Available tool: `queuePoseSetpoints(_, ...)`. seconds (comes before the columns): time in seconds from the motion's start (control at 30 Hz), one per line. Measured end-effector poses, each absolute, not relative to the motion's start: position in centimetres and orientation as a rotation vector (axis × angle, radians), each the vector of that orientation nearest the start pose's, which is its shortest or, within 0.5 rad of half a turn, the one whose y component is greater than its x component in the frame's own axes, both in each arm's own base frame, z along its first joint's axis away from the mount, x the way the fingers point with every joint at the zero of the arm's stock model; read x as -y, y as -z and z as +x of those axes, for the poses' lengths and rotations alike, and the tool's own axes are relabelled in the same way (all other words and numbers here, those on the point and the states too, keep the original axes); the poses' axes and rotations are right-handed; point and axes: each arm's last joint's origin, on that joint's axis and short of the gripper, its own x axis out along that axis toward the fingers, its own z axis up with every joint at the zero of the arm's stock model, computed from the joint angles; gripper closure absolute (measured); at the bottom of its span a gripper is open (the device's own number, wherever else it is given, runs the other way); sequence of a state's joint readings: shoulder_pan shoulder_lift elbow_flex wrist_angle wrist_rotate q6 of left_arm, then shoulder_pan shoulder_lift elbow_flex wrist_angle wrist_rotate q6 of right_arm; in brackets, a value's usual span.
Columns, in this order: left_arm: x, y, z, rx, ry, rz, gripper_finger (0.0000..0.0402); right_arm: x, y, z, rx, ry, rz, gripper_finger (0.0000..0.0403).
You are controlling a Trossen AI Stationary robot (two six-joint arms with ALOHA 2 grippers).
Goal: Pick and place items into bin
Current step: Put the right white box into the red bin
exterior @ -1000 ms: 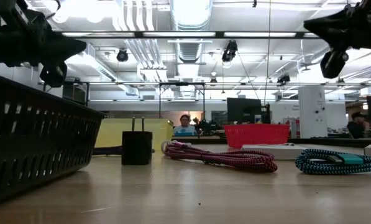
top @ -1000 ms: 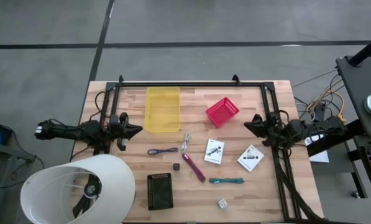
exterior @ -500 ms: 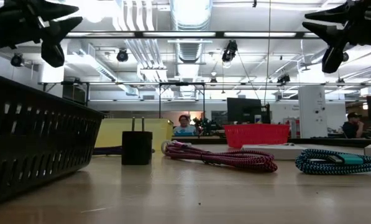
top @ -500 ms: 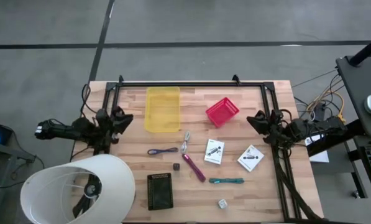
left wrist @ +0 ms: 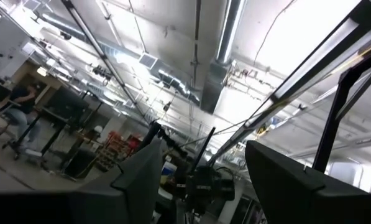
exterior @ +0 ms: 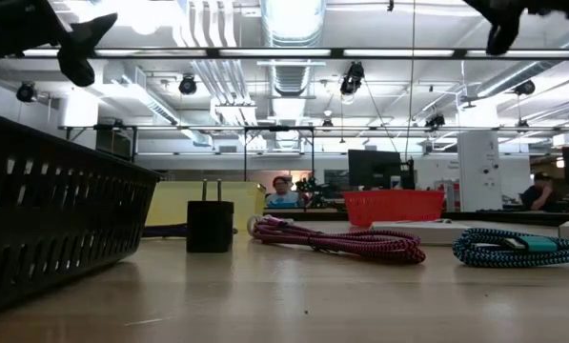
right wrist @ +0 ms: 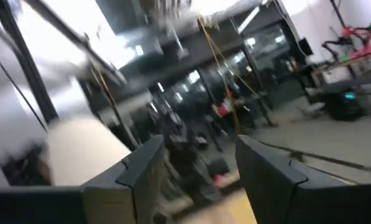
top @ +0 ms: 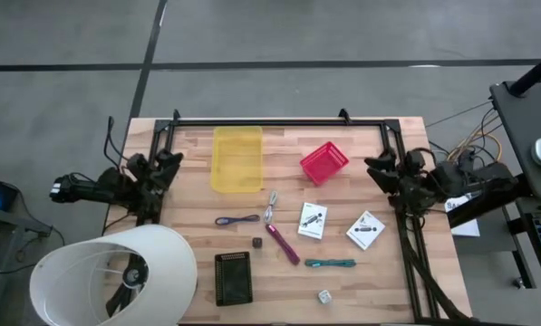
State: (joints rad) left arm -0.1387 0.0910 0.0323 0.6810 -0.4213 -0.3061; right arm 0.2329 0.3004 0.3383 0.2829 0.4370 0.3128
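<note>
Wooden worktop (top: pixel 388 281), seen from above, with twelve o'clock at the far edge. The left hand (top: pixel 166 163) is at nine o'clock and the right hand (top: pixel 376 167) is at three o'clock. A second ago both hands were shut tight. Now both have sprung open and hold nothing, and both have tipped up to look at the ceiling. The left hand has also slid back a little toward its edge. I think this means the hands are getting ready for a first pick, because nothing has gone into a bin yet.

All the items lie in the middle, toward six o'clock. The magenta cable bundle is long and thin and runs from eleven o'clock to five o'clock. The teal cable bundle lies flat from nine to three. The purple cord loop (top: pixel 237 219) is stretched from nine to three as well. The small light grey cable bundle points nearly from twelve to six. Two white packets (top: pixel 313 220) lie between the cable bundles and the right hand, the one toward three o'clock turned a bit. A dark cube (top: pixel 257 243) sits just beside the magenta cable bundle, and a clear cube (top: pixel 324 296) sits near the six o'clock edge.

A yellow bin (top: pixel 238 158) and a red basket (top: pixel 323 162) wait near twelve o'clock, and a black basket (top: pixel 233 277) waits near six. I cannot tell which one is meant.
</note>
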Motion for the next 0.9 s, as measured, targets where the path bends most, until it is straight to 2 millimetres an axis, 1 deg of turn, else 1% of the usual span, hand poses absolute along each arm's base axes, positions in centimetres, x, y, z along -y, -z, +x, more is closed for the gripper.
queuePoseSetpoints(0.13, 0.0, -22.8, 8.3, 0.638, -0.18, -0.467, 0.0187, -1.3, -29.9, 10.8, 0.044, 0.208, 0.301, 0.0221)
queuePoseSetpoints(0.27, 0.0, -22.7, 8.3, 0.632, -0.182, -0.465, 0.0187, -1.4, -31.7, 11.2, -0.213, 0.253, 0.265, 0.0225)
queuePoseSetpoints(0.37, 0.0, -22.7, 8.3, 0.632, -0.182, -0.466, 0.0187, -1.5, -32.9, 11.6, -0.352, 0.267, 0.218, 0.0221)
queuePoseSetpoints(0.5, 0.0, -22.7, 8.3, 0.632, -0.182, -0.466, 0.0187, -2.0, -34.2, 12.8, -0.507, 0.225, 0.158, 0.0216)
queuePoseSetpoints(0.6, 0.0, -22.7, 8.3, 0.632, -0.182, -0.466, 0.0187, -2.4, -34.5, 13.9, -0.652, 0.176, 0.136, 0.0216)
queuePoseSetpoints(0.7, 0.0, -22.7, 8.3, 0.632, -0.182, -0.466, 0.0187, -2.8, -34.1, 14.8, -0.841, 0.13, 0.115, 0.0219)
queuePoseSetpoints(0.8, 0.0, -22.7, 8.3, 0.632, -0.182, -0.466, 0.0187, -3.3, -33.3, 15.6, -1.042, 0.077, 0.079, 0.0221)
queuePoseSetpoints(0.9, 0.0, -22.7, 8.3, 0.63, -0.183, -0.465, 0.0187, -3.7, -32.4, 16.6, -1.191, 0.019, 0.011, 0.022)
